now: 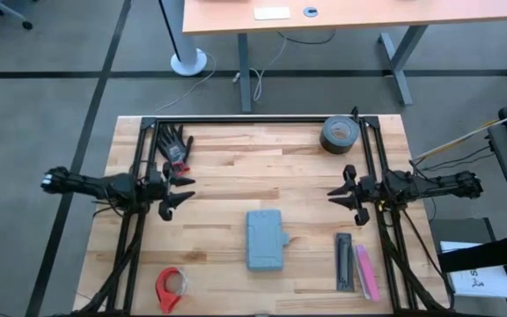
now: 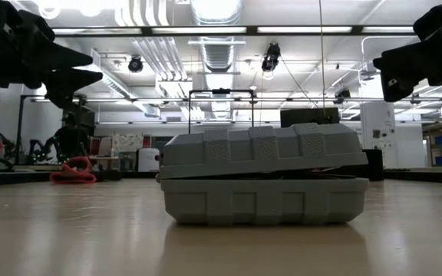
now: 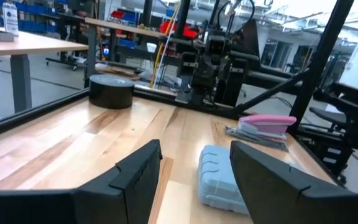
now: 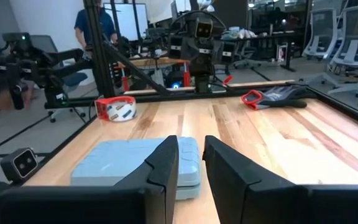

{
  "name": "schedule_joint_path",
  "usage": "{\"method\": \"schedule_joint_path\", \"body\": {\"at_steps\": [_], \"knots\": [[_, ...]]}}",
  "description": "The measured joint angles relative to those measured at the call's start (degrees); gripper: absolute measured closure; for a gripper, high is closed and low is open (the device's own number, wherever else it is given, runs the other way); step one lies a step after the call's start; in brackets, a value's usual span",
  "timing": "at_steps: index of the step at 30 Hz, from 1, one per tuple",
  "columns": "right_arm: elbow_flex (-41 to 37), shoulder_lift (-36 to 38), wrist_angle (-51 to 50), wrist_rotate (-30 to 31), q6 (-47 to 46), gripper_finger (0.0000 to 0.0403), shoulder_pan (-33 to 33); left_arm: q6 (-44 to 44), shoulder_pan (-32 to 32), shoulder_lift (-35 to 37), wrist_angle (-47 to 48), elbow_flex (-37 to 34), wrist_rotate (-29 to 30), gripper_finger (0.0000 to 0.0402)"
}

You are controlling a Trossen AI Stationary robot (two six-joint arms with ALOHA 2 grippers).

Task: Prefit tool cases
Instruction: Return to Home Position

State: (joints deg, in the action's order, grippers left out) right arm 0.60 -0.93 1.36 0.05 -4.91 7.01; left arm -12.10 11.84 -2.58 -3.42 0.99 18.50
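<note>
One case (image 1: 265, 239) flat on table (image 1: 236, 176), middle, lid down; low view shows lid slightly askew on base. Left gripper (image 1: 183, 193) over left side, fingers apart, holding nothing, well apart from case. Right gripper (image 1: 340, 193) opposite over right side, narrow gap between fingers, empty. Black bar (image 1: 345, 261) and pink bar (image 1: 366, 271) side by side right of case. Tape roll (image 1: 339, 134) at right frame corner. Gloves (image 1: 174, 145) near left gripper. Red dispenser (image 1: 170, 287) at left edge.
</note>
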Motion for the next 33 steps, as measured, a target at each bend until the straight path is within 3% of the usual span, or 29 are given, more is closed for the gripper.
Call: {"method": "schedule_joint_path", "body": {"at_steps": [11,26,33], "knots": [[0.0,0.0,-0.1,0.0,0.0,0.0327,0.0,0.0,0.0,-4.8,-0.2,0.2,0.0,0.0200],[0.0,0.0,-0.1,0.0,0.0,0.0358,0.0,0.0,0.0,-13.1,-0.4,0.3,0.0,0.0200],[0.0,0.0,-0.1,0.0,0.0,0.0352,0.0,0.0,0.0,-16.6,-0.4,0.3,0.0,0.0200]]}}
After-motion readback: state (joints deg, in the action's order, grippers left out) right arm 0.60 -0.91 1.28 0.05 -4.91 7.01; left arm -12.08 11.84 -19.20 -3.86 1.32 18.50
